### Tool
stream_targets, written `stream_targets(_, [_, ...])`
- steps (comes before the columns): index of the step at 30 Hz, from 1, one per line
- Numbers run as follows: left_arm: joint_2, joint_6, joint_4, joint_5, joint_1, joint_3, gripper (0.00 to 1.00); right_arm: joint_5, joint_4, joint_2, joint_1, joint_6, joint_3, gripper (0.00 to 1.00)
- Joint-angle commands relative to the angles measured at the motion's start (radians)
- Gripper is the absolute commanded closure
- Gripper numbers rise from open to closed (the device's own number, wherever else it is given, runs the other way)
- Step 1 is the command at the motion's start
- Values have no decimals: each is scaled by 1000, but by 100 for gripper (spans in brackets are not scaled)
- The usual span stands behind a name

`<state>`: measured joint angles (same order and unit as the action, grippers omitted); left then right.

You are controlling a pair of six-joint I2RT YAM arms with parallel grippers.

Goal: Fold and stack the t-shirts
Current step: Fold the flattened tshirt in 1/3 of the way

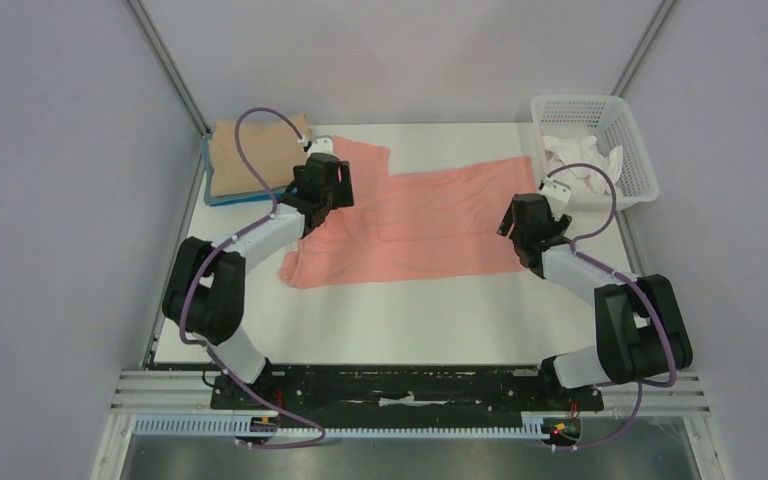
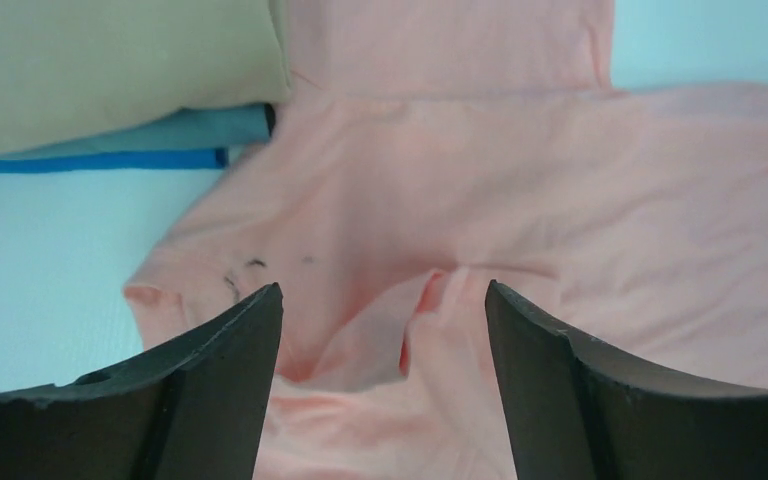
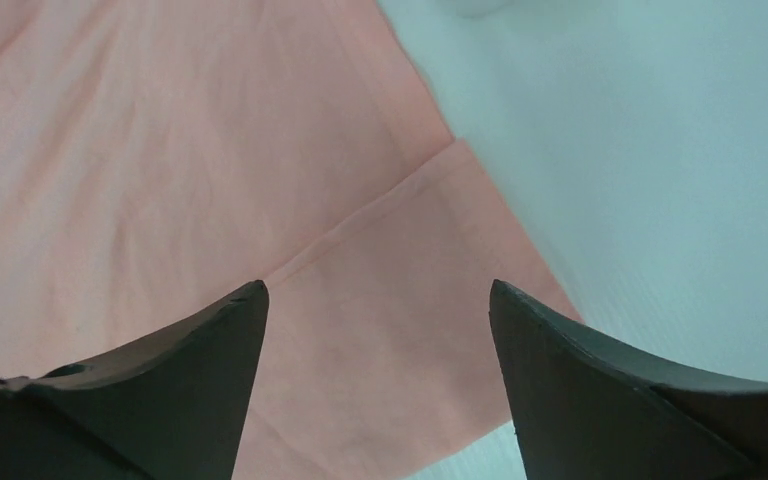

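Note:
A salmon-pink t-shirt (image 1: 430, 215) lies spread on the white table, partly folded. My left gripper (image 1: 312, 212) is open above its left end, the collar opening (image 2: 410, 320) between its jaws. My right gripper (image 1: 532, 252) is open over the shirt's near right corner (image 3: 410, 330), the hem edge running between its jaws. A folded tan t-shirt (image 1: 250, 155) lies on a folded blue one (image 1: 222, 198) at the back left; both show in the left wrist view, tan (image 2: 110, 70) over blue (image 2: 140, 135).
A white lattice basket (image 1: 632, 150) with white cloth (image 1: 582, 160) inside stands at the back right. Grey walls and metal posts close in the table. Bare white table (image 1: 380, 320) lies in front of the shirt.

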<state>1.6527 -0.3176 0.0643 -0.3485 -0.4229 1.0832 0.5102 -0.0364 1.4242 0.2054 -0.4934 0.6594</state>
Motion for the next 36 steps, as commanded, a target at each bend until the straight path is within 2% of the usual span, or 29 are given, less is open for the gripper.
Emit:
stream_targets(1, [7,2,58,-51,17,125,19,105,10,-13,-3,63,80,5])
stream_targets(2, [-7,-10,63,-19,17,121,19,101,20,-27,-2,73,77,2])
stream_targets(8, [-100,-136,64,236,15,3,18,-116,7,-141,40,132,-13,2])
stream_targets(11, [-123,-160,19,290,16,-68,18,-240,-84,-161,96,183,-77,2])
stream_targets(14, [-89,-165,8,290,20,-77,17,-321,-111,-113,120,196,-77,2])
stream_targets(22, [170,-188,60,336,112,97,16,-285,-121,56,126,203,-14,2])
stream_targets(30, [333,-204,106,333,167,244,16,-248,-93,174,125,208,17,2])
stream_targets(36, [326,-232,120,415,165,190,15,-268,-35,162,126,170,-25,2])
